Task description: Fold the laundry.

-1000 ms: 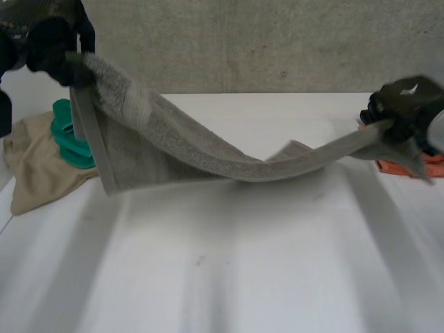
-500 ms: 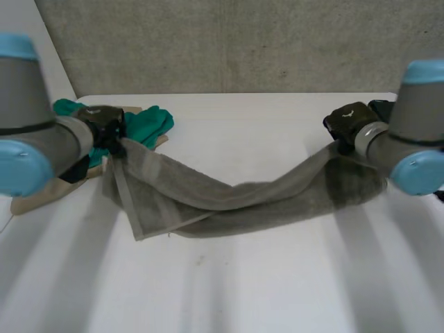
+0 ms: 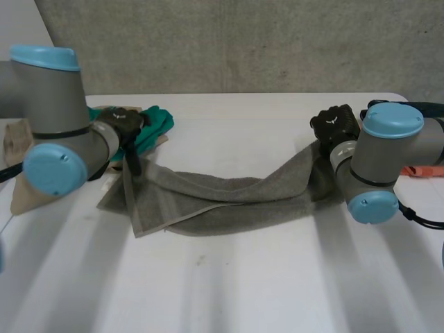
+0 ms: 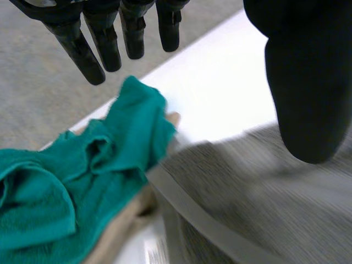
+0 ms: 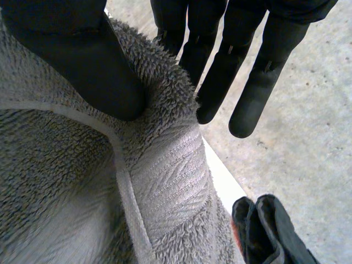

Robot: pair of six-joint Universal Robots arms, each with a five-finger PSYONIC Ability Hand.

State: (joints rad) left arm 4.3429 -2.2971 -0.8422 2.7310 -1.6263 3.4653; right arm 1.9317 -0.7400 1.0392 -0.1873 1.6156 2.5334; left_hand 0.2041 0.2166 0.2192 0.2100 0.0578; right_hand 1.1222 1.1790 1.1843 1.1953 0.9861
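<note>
You're at the lay-down step, I'd say: towel (image 3: 222, 205) lies bunched across the tabletop (image 3: 243, 291). Left robot hand (image 4: 107, 41) wide, empty, over its left end; right robot hand (image 5: 77, 60) pinches the right corner. Next: release, spread flat.

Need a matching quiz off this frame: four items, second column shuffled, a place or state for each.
1. grey towel
2. green cloth
3. orange item
4. left hand

A. open, fingers straight
B. beside the right arm
C. lying across the middle of the table
D. on a beige cloth, near the left hand

Pairs: 1-C, 2-D, 3-B, 4-A
</note>
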